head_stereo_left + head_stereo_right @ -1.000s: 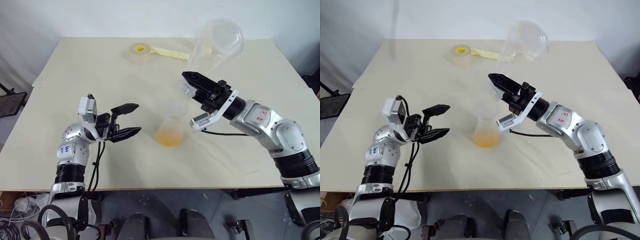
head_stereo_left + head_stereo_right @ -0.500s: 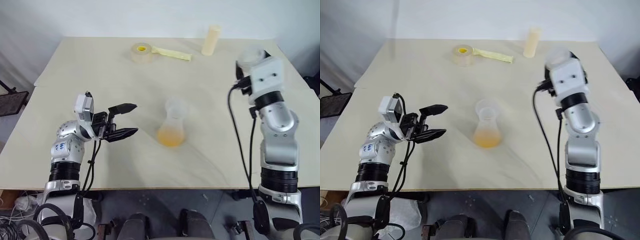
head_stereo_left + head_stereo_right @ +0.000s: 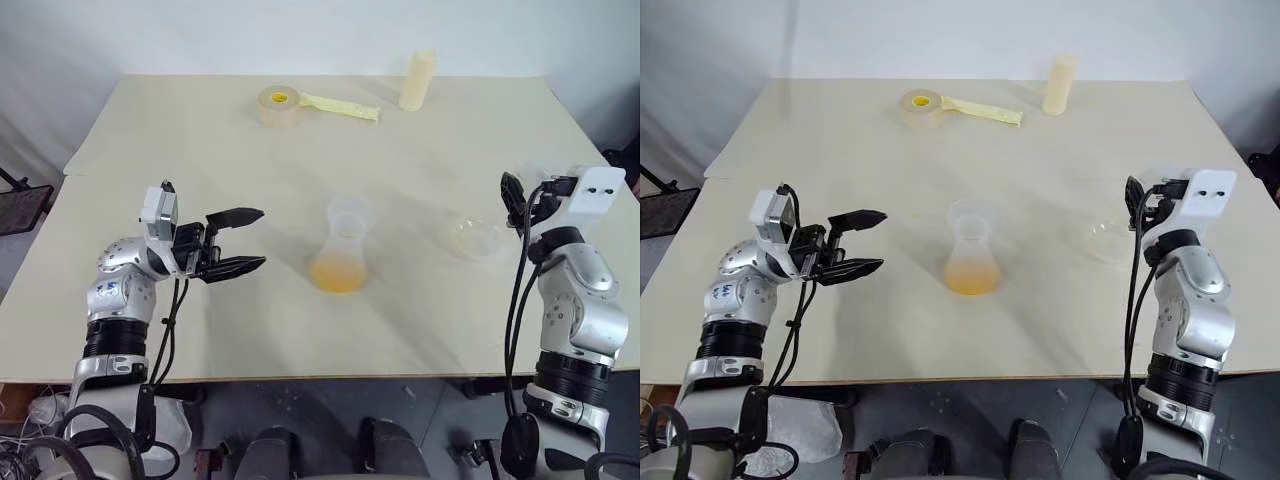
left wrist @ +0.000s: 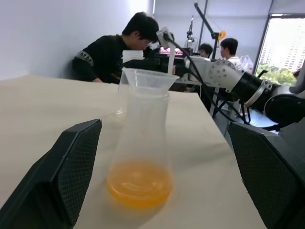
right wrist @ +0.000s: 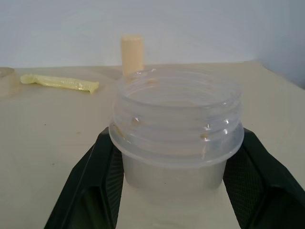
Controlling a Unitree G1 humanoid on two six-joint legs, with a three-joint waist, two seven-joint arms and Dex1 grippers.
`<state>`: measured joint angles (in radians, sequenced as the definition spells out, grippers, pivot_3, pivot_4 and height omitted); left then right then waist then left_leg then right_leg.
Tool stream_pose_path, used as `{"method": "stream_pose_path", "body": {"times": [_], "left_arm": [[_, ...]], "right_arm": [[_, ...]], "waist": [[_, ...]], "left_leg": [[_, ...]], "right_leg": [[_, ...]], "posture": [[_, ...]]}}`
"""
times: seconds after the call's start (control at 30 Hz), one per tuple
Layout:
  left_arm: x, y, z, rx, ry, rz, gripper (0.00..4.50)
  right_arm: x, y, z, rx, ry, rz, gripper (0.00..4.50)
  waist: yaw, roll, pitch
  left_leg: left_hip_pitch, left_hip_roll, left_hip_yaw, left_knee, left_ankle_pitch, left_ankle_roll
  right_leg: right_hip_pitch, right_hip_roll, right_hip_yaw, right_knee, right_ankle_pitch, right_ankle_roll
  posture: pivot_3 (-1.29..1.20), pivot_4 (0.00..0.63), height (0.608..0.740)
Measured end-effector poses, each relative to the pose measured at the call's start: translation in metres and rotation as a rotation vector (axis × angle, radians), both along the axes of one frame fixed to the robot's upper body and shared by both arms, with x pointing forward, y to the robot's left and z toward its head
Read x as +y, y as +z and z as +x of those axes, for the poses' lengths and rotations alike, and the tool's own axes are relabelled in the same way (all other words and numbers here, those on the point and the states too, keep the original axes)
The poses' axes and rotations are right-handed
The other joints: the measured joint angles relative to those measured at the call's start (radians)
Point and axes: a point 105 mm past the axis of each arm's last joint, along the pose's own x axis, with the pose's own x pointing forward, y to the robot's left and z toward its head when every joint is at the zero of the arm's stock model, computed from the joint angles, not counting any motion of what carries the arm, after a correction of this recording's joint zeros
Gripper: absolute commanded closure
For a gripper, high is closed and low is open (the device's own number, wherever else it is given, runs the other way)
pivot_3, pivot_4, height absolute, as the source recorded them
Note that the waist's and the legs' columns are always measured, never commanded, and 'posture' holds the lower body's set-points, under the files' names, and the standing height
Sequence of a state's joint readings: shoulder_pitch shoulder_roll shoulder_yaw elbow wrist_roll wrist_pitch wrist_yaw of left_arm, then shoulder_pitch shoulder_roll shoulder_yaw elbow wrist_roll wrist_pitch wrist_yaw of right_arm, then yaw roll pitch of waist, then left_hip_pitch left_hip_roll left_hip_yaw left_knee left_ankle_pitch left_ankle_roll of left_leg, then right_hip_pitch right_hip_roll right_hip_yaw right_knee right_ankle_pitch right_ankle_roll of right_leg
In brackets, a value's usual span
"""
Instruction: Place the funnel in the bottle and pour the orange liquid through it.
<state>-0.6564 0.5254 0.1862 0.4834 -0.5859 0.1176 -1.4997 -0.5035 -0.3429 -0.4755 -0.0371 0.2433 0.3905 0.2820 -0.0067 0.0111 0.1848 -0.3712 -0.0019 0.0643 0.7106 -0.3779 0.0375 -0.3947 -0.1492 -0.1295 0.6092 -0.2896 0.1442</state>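
The clear bottle (image 3: 341, 247) stands mid-table with the small clear funnel (image 3: 350, 212) seated in its neck. Orange liquid (image 3: 338, 272) pools in its wide base. My left gripper (image 3: 262, 238) hovers open a little to the bottle's left, fingers pointing at it; in the left wrist view the bottle (image 4: 142, 143) sits between the spread fingers without touching them. My right gripper (image 3: 512, 195) is far to the right, shut on a clear wide-mouthed cup (image 3: 477, 238). The cup (image 5: 176, 129) is upright and looks empty apart from a few orange drops.
A tape roll (image 3: 280, 105) with a yellow strip and a cream cylinder (image 3: 417, 80) stand near the table's far edge. The table's right edge runs close to my right arm. People sit at desks beyond the table in the left wrist view.
My right arm swung away from above the bottle out to the right, rolling the cup from tipped to upright and lowering it. The left gripper stayed open near the bottle.
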Motion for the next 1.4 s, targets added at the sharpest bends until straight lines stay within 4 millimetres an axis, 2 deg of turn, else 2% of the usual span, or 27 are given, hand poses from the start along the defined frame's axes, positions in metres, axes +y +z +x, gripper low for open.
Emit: {"method": "stream_pose_path", "body": {"times": [0.17, 0.33, 0.53, 0.7, 0.83, 0.97, 1.07, 1.13, 1.17, 1.27, 1.4], "left_arm": [[0.001, -0.001, 0.000, 0.003, 0.007, 0.018, 0.00], [0.003, -0.004, 0.003, 0.023, 0.045, 0.078, 0.00], [0.000, -0.010, 0.006, 0.043, 0.078, 0.147, 0.00], [-0.001, -0.010, 0.005, 0.074, 0.060, 0.137, 0.00], [-0.003, -0.008, 0.003, 0.093, 0.051, 0.134, 0.00], [-0.002, -0.008, 0.007, 0.132, 0.110, 0.095, 0.00], [0.001, -0.009, 0.011, 0.168, 0.165, 0.086, 0.00], [0.002, -0.011, 0.010, 0.188, 0.185, 0.091, 0.00], [0.002, -0.012, 0.009, 0.196, 0.190, 0.097, 0.00], [0.010, -0.020, 0.006, 0.224, 0.223, 0.132, 0.00], [0.010, -0.024, -0.001, 0.191, 0.184, 0.165, 0.00]], "right_arm": [[0.008, -0.003, -0.002, -0.019, 0.040, -0.019, 0.03], [0.011, -0.004, -0.005, -0.018, 0.052, -0.049, 0.03], [0.017, 0.024, -0.010, -0.092, 0.079, -0.123, 0.03], [0.020, 0.056, -0.011, -0.172, 0.103, -0.159, 0.03], [0.021, 0.063, -0.012, -0.185, 0.127, -0.186, 0.03], [0.028, 0.075, -0.018, -0.204, 0.221, -0.204, 0.03], [0.049, 0.081, -0.036, -0.208, 0.399, -0.265, 0.03], [0.057, 0.077, -0.046, -0.185, 0.482, -0.300, 0.03], [0.060, 0.068, -0.053, -0.146, 0.532, -0.332, 0.03], [0.063, 0.029, -0.074, 0.010, 0.677, -0.386, 0.03], [0.062, -0.018, -0.098, 0.179, 0.805, -0.359, 0.03]], "waist": [[-0.002, 0.000, 0.000], [0.000, 0.000, 0.000], [0.000, 0.000, 0.000], [0.001, 0.000, 0.000], [0.003, 0.000, 0.000], [0.002, 0.000, 0.000], [0.005, 0.000, 0.000], [0.006, 0.000, 0.000], [0.010, 0.000, 0.000], [0.015, -0.001, 0.000], [0.025, -0.001, 0.000]], "left_leg": [[0.000, 0.000, 0.000, 0.000, 0.000, 0.000], [0.000, 0.000, 0.000, 0.000, 0.000, 0.000], [0.000, 0.000, 0.000, 0.000, 0.000, 0.000], [0.000, 0.000, 0.000, 0.000, 0.000, 0.000], [0.000, 0.000, 0.000, 0.000, 0.000, 0.000], [0.000, 0.001, 0.000, 0.000, 0.000, 0.000], [0.000, 0.000, -0.001, 0.000, 0.000, 0.000], [0.000, 0.000, -0.001, 0.000, 0.000, 0.000], [0.000, 0.000, -0.001, 0.000, 0.000, 0.000], [0.000, -0.001, -0.001, 0.000, 0.000, 0.001], [0.000, 0.000, 0.002, 0.002, 0.000, 0.001]], "right_leg": [[0.000, 0.000, 0.000, 0.000, 0.000, 0.000], [0.000, 0.000, 0.000, 0.000, 0.000, 0.000], [0.000, 0.000, 0.000, 0.000, 0.000, 0.000], [0.000, 0.000, 0.000, 0.000, 0.000, 0.000], [0.000, 0.000, 0.000, 0.000, 0.000, 0.000], [0.000, 0.000, 0.000, 0.000, 0.000, 0.000], [0.000, 0.000, 0.000, 0.000, 0.000, 0.000], [0.000, -0.001, 0.000, 0.000, 0.000, 0.000], [0.001, -0.001, 0.000, 0.000, 0.000, 0.000], [0.001, -0.001, 0.000, -0.002, 0.000, 0.000], [0.002, -0.001, 0.000, -0.003, 0.000, 0.000]], "posture": [[0.00, 0.150, 0.740], [0.00, 0.150, 0.740], [0.00, 0.150, 0.740], [0.00, 0.150, 0.740], [0.00, 0.150, 0.740], [0.00, 0.150, 0.740], [0.00, 0.150, 0.740], [0.00, 0.150, 0.740], [0.00, 0.150, 0.740], [0.00, 0.150, 0.740], [0.00, 0.150, 0.740]]}}
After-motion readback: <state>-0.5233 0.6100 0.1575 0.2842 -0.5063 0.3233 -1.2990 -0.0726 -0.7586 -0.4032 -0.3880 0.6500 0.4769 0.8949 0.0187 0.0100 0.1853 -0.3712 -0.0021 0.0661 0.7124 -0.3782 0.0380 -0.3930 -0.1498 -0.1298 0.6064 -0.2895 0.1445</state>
